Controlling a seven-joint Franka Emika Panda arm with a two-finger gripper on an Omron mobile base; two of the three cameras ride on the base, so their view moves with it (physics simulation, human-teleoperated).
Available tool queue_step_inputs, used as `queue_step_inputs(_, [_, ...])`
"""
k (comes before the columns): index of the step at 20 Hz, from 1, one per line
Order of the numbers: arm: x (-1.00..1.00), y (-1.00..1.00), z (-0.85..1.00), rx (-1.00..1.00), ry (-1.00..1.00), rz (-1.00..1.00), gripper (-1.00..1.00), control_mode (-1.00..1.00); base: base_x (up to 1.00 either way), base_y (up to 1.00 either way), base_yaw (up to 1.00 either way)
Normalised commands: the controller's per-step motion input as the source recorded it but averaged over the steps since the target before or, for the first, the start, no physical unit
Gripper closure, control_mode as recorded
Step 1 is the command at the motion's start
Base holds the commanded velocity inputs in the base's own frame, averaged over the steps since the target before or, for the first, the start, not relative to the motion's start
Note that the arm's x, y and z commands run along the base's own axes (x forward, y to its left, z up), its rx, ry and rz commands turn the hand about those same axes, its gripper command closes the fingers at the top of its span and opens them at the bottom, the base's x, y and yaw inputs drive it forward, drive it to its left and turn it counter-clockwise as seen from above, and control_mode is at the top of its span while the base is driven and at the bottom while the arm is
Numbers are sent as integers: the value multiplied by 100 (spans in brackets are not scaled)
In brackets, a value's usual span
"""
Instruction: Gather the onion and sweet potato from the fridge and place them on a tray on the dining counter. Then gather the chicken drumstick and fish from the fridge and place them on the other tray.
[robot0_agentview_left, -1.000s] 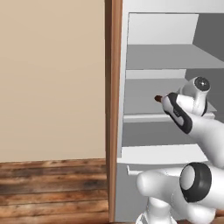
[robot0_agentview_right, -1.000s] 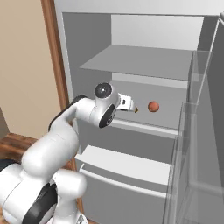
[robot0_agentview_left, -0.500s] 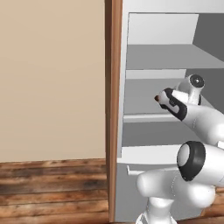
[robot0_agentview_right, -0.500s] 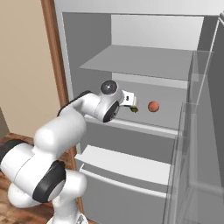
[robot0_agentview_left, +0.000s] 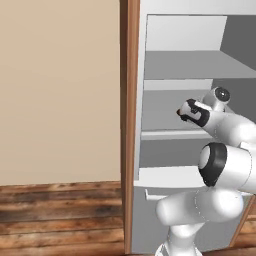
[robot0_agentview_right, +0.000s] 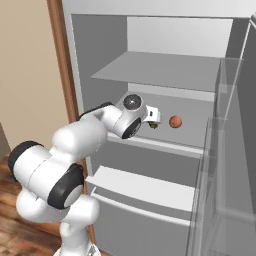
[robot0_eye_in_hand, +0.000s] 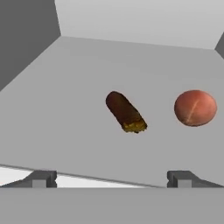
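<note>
One fridge (robot0_agentview_right: 165, 75) stands open, white inside with grey shelves and a wood-brown frame (robot0_agentview_left: 131, 125) down its side; two grey shelves show in the upper part, with a white drawer front below them. A clear door bin (robot0_agentview_right: 225, 150) hangs at the right edge of the right base view.

One hand (robot0_eye_in_hand: 111, 178) reaches in at the level of the middle shelf (robot0_eye_in_hand: 65, 109), its two dark fingertips (robot0_eye_in_hand: 43, 178) spread wide apart with nothing between them.

Two foods lie on that shelf, well ahead of the fingertips. One onion (robot0_eye_in_hand: 195, 108) is a round orange-brown ball with a faint pale streak across its skin; in the hand view it sits to the right. One sweet potato (robot0_eye_in_hand: 125, 112) is a dark brown elongated lump with rounded ends and a rough, yellowish patch at its nearer end. Its long axis runs diagonally in the hand view, from upper left, deeper in the shelf, to lower right, nearer the hand. The two lie near each other without touching.
</note>
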Motion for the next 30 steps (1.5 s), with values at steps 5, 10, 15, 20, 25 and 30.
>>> queue_step_inputs(5, [29,-12,-15,0,0,2,-100,-100,0,0,0])
queue_step_inputs(10, [33,-3,-8,0,1,1,-100,-100,0,0,0])
queue_step_inputs(15, [29,-3,-14,-1,1,1,-100,-100,0,0,0])
queue_step_inputs(20, [32,-4,-12,-1,3,1,-100,-100,0,0,0])
queue_step_inputs(25, [31,-5,-10,-1,2,2,-100,-100,0,0,0])
queue_step_inputs(30, [24,-4,-18,-3,4,2,-100,-100,0,0,0])
